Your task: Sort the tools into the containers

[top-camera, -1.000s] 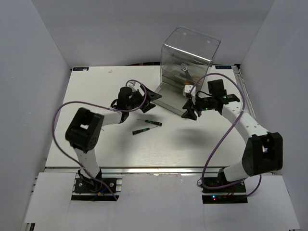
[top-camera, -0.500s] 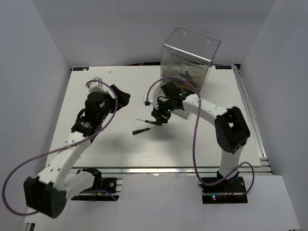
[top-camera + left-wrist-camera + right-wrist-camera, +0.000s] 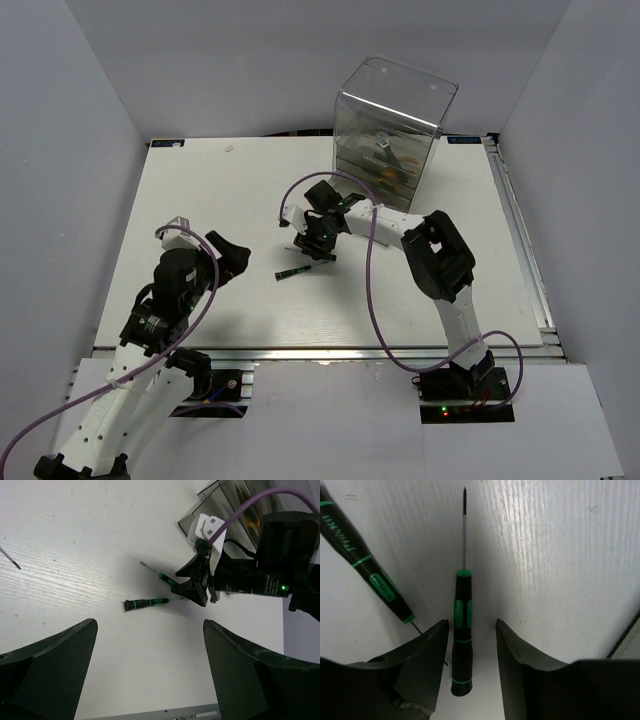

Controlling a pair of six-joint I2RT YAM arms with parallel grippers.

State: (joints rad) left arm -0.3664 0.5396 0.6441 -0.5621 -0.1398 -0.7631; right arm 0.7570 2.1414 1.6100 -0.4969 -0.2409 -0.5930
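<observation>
Two thin black-green screwdrivers lie near the middle of the table. One screwdriver point(image 3: 462, 630) lies lengthwise between the fingers of my right gripper point(image 3: 470, 630), tip pointing away. The jaws are open, with a narrow gap on each side of the handle. The other screwdriver point(image 3: 293, 271) point(image 3: 367, 567) point(image 3: 145, 603) lies free just left of it. My right gripper point(image 3: 313, 243) hangs low over the pair. My left gripper point(image 3: 232, 257) point(image 3: 150, 622) is wide open and empty, drawn back to the near left. The smoky-grey drawer cabinet point(image 3: 392, 115) stands at the back, with orange-handled tools dimly visible inside.
The right arm's purple cable point(image 3: 372, 270) loops over the table in front of the cabinet. The left arm's cable point(image 3: 195, 300) trails by its wrist. A thin dark sliver point(image 3: 10, 558) lies on the table at far left. White walls enclose the table on three sides.
My right arm swung left from the cabinet and came down over one screwdriver, its jaws narrowing a little. My left arm pulled back from the middle to the near left.
</observation>
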